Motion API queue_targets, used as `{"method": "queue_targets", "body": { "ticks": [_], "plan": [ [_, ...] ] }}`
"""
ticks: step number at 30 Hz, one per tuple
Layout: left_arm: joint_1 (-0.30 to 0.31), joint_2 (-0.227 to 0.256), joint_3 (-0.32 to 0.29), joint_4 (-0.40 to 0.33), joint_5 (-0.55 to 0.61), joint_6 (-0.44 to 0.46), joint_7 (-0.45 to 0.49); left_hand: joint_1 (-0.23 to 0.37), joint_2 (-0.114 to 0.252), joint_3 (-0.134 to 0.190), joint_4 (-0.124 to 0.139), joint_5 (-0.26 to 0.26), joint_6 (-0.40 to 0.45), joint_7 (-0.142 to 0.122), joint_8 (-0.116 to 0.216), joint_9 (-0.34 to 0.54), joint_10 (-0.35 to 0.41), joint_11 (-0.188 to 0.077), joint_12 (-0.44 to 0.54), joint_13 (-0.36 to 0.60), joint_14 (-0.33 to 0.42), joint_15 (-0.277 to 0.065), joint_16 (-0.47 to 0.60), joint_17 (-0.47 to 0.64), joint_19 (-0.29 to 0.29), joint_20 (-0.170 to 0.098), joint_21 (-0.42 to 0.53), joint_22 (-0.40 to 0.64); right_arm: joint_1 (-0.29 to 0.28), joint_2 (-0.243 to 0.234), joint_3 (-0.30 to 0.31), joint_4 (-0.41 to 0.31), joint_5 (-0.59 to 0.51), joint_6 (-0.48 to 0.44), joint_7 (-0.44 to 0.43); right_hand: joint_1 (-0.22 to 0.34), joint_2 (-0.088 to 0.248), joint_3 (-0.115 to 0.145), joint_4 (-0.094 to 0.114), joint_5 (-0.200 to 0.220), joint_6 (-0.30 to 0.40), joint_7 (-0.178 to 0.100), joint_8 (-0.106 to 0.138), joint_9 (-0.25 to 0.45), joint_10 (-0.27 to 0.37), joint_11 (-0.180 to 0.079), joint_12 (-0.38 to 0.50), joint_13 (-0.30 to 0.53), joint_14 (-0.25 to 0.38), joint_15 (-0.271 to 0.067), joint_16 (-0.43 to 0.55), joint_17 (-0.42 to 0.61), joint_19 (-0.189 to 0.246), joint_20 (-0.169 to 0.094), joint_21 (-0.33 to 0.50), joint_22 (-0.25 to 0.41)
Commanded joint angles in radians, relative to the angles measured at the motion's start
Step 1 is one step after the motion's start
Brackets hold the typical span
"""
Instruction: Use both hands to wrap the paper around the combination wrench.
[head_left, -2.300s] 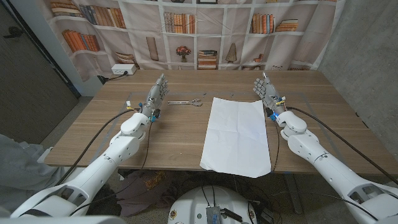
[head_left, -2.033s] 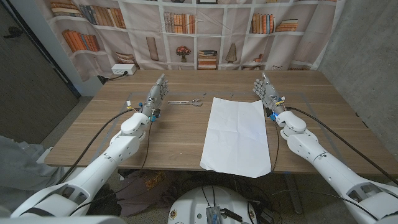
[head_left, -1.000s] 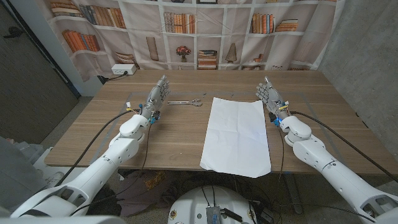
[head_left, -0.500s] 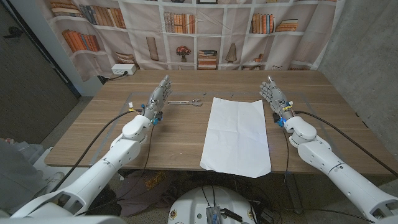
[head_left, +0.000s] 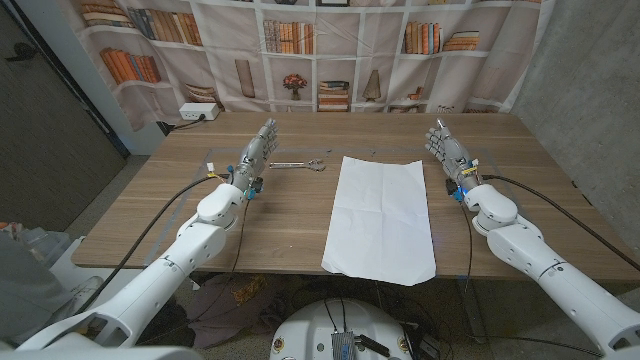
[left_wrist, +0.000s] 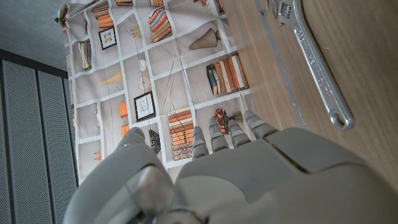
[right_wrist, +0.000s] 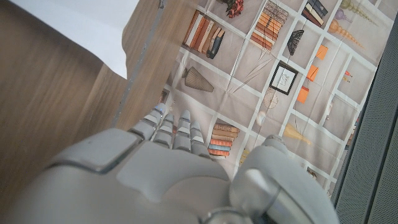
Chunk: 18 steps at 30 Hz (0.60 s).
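Both hands hold nothing, fingers extended and apart: left hand stands just beside the wrench, not touching it, right hand stands near the far right corner of the paper. Wrench lies flat on the wooden table, left of the paper's far edge, apart from it. Paper lies flat mid-table, its near edge at the table's front edge.

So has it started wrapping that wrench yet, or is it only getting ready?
Only getting ready. Nothing looks done: the wrench lies bare on the table, apart from the paper, which is spread flat and unfolded. Neither the left hand beside the wrench nor the right hand beside the paper holds anything. Left: put the wrench on the paper and fold it around with both hands.
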Motion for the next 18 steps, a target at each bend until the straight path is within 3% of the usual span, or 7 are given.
{"method": "queue_targets", "body": {
  "ticks": [1,2,3,5,8,16,18],
  "plan": [
    [0.014,0.141,0.001,-0.132,0.123,0.105,0.051,0.012,0.012,0.011,-0.006,-0.001,0.011,-0.006,0.004,0.002,0.022,-0.005,0.008,0.005,0.010,-0.018,0.003,0.003,0.006,0.002,0.004,0.003,-0.027,-0.025,0.004,-0.074,-0.028,-0.044,-0.045,0.010,0.002,0.000,-0.008,0.001,0.003,0.008,0.003,0.006,0.008,0.006,0.002,0.003,0.002,0.009,0.004,0.004,0.005,0.007,0.005,0.005],
    [0.014,0.150,0.003,-0.136,0.135,0.110,0.053,0.018,0.020,0.016,-0.008,0.000,0.013,-0.006,0.004,0.002,0.024,-0.004,0.008,0.005,0.008,-0.020,0.002,0.003,0.006,0.003,0.003,0.003,-0.029,-0.024,0.004,-0.077,-0.025,-0.047,-0.045,0.010,0.002,0.000,-0.008,0.001,0.003,0.008,0.003,0.006,0.008,0.005,0.002,0.003,0.003,0.009,0.004,0.004,0.006,0.007,0.005,0.005],
    [0.014,0.155,0.005,-0.136,0.145,0.108,0.052,0.066,0.075,0.055,-0.027,0.003,0.013,-0.008,0.000,0.003,0.028,-0.006,0.005,0.006,0.009,-0.016,0.000,0.002,0.004,0.007,0.002,0.003,-0.028,-0.024,0.003,-0.078,-0.028,-0.048,-0.044,0.011,0.002,0.000,-0.009,0.001,0.003,0.008,0.003,0.006,0.009,0.006,0.003,0.003,0.003,0.009,0.004,0.004,0.006,0.007,0.005,0.005],
    [0.012,0.167,0.010,-0.135,0.173,0.106,0.055,0.126,0.130,0.107,-0.057,0.000,0.008,-0.013,-0.007,0.003,0.035,-0.015,0.002,0.007,0.008,-0.012,-0.003,0.000,0.002,0.016,0.001,0.003,-0.026,-0.026,-0.001,-0.078,-0.039,-0.048,-0.047,0.011,0.002,0.000,-0.009,0.001,0.004,0.009,0.003,0.006,0.008,0.006,0.002,0.003,0.003,0.010,0.005,0.004,0.005,0.007,0.004,0.005],
    [0.009,0.181,0.019,-0.139,0.214,0.108,0.065,0.167,0.146,0.142,-0.082,-0.003,0.004,-0.023,-0.011,0.004,0.039,-0.021,0.000,0.007,0.003,-0.013,-0.006,-0.001,-0.003,0.017,-0.002,0.003,-0.022,-0.023,-0.002,-0.077,-0.040,-0.053,-0.050,0.012,0.002,0.001,-0.010,0.001,0.005,0.010,0.004,0.006,0.009,0.006,0.002,0.003,0.003,0.010,0.005,0.004,0.006,0.007,0.004,0.005],
    [-0.014,0.240,0.042,-0.187,0.337,0.195,0.095,0.194,0.090,0.146,-0.120,-0.023,0.006,-0.035,-0.015,0.004,0.045,-0.037,-0.004,0.009,-0.016,-0.018,-0.011,-0.001,-0.018,0.007,-0.006,0.003,-0.020,-0.009,-0.002,-0.070,-0.045,-0.051,-0.067,0.013,0.004,0.002,-0.011,0.001,0.007,0.009,0.004,0.006,0.009,0.007,0.002,0.003,0.002,0.010,0.005,0.004,0.004,0.005,0.003,0.006],
    [-0.017,0.254,0.045,-0.204,0.370,0.215,0.108,0.186,0.056,0.130,-0.128,-0.034,0.014,-0.028,-0.014,0.005,0.084,-0.064,0.007,0.010,-0.020,-0.022,-0.007,0.002,-0.021,0.007,-0.006,0.003,-0.019,-0.006,-0.002,-0.068,-0.048,-0.046,-0.069,0.014,0.004,0.002,-0.011,0.001,0.007,0.008,0.004,0.006,0.009,0.006,0.002,0.003,0.002,0.010,0.005,0.004,0.004,0.005,0.003,0.006]
  ]
}}
